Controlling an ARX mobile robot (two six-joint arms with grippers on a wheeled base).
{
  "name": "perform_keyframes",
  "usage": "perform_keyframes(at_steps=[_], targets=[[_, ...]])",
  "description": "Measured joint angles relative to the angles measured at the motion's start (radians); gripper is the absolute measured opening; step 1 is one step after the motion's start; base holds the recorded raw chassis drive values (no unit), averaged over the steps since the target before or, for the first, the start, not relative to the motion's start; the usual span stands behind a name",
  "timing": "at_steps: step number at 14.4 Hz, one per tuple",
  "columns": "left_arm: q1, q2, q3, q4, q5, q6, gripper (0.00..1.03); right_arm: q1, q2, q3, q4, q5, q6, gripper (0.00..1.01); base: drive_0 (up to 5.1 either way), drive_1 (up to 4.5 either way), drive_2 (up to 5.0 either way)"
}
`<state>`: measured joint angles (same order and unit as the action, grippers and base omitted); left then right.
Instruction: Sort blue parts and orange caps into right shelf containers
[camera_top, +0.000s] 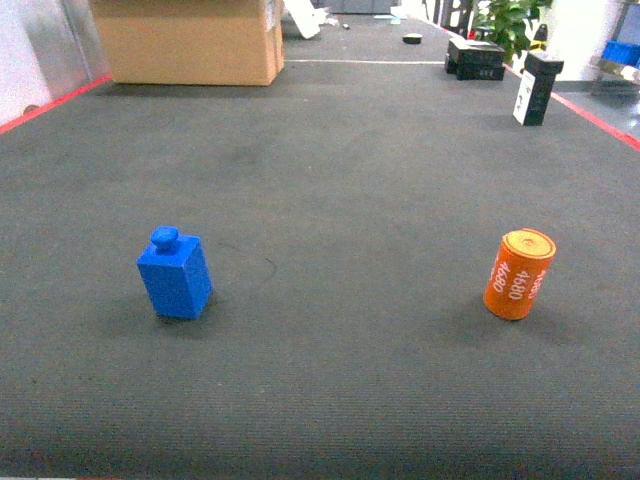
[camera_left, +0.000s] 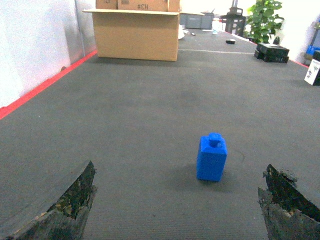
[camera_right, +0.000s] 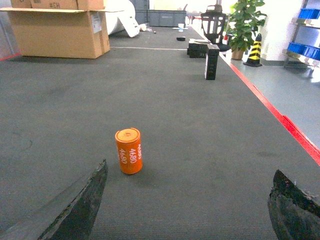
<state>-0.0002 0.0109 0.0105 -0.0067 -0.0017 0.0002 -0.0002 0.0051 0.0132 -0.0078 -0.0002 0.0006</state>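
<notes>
A blue part (camera_top: 175, 273), a block with a round knob on top, stands on the dark carpet at the left. An orange cap (camera_top: 519, 273), a cylinder printed 4680, stands at the right. Neither gripper shows in the head view. My left gripper (camera_left: 179, 172) is open and low over the carpet, with the blue part (camera_left: 212, 157) a little ahead, right of centre between the fingers. My right gripper (camera_right: 190, 167) is open too, and the orange cap (camera_right: 129, 151) stands ahead near its left finger (camera_right: 90, 200). Blue containers (camera_right: 303, 48) sit on a metal shelf far off to the right.
A big cardboard box (camera_top: 190, 40) stands at the far left of the carpet. Black boxes (camera_top: 475, 57) and an upright black-and-white box (camera_top: 535, 88) are at the far right. Red tape (camera_top: 600, 120) edges the carpet. A potted plant (camera_right: 244, 25) and a striped cone (camera_right: 255, 50) stand beyond.
</notes>
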Motion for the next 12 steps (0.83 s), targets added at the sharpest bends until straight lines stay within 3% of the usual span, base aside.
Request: perform_keyframes(at_steps=[12], targets=[[0.000, 0.000, 0.000, 0.003, 0.001, 0.000, 0.98, 0.000, 0.000, 0.000, 0.003, 0.000, 0.000, 0.98, 0.0, 0.00, 0.0]])
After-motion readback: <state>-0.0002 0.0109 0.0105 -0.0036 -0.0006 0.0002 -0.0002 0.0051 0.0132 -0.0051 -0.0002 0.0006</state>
